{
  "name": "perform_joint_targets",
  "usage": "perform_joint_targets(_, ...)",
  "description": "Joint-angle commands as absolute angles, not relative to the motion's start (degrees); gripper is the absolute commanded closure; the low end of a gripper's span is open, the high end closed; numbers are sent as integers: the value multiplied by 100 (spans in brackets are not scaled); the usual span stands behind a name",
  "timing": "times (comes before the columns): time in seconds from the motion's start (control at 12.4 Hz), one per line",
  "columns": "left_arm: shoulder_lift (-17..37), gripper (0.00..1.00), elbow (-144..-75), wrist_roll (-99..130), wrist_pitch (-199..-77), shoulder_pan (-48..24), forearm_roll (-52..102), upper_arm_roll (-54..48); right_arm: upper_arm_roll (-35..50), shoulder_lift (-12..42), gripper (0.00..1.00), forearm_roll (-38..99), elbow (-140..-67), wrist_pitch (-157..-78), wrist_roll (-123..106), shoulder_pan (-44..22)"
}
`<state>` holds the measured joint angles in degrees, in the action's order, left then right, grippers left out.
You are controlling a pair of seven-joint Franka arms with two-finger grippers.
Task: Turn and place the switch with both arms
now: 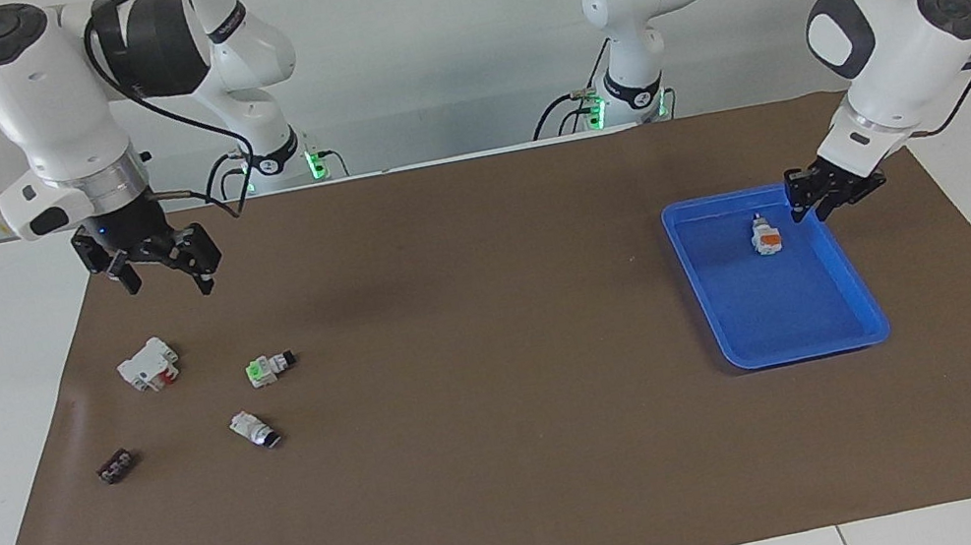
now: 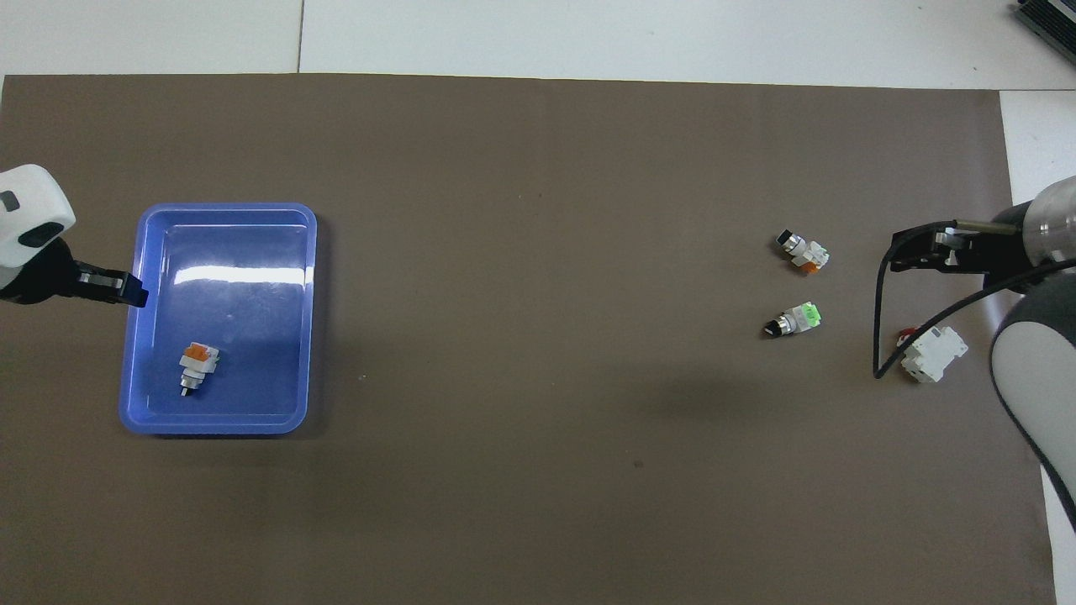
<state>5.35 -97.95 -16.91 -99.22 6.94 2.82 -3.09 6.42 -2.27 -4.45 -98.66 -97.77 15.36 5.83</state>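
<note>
The switch (image 1: 766, 236) (image 2: 196, 366), white with an orange patch facing up, lies on its side in the blue tray (image 1: 804, 351) (image 2: 220, 207), knob end toward the robots. My left gripper (image 1: 814, 198) (image 2: 128, 291) hovers open over the tray's rim at the left arm's end, apart from the switch and holding nothing. My right gripper (image 1: 160, 270) (image 2: 912, 252) hangs open and empty above the mat at the right arm's end, over the area of the loose parts.
Loose on the brown mat at the right arm's end lie a second orange-patched switch (image 1: 255, 430) (image 2: 803, 250), a green-faced switch (image 1: 269, 368) (image 2: 795, 319), a white block with a red lever (image 1: 147, 364) (image 2: 933, 355) and a small black part (image 1: 116, 466).
</note>
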Motion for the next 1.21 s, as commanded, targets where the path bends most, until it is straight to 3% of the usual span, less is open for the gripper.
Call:
perform_joint_targets(0.0,949,62,-8720,-1067,-8985,257,-78,-290,659,52,0,-351,-9020,-9046,1539,860)
perform_joint_targets(0.48,529,62,-7735,-800,-7209,79,-158,-308,624,17,0,-343,-9239,-9174,1634,748)
perform_joint_targets(0.56,319,57,-7743,-800,-7181,79,-176,-334,546,44,0,-317,-9211,-9202,1739,764)
perform_joint_targets(0.64,186,24,-7769,-782,-7207,97,-184,-325,441,44,0,-308,-9220,-9185,1732,739)
perform_joint_targets(0.73,132,4,-7822,-756,-7233,123,-211,-308,431,44,0,-229,-9211,-9150,1792,712)
perform_joint_targets(0.97,105,0,-7927,-747,-7443,167,-211,-290,361,44,0,-17,-9202,-9062,1758,817)
perform_joint_targets(1.13,-148,0,-8461,-738,-7916,176,-211,-281,317,44,0,-122,-9185,-9088,1635,687)
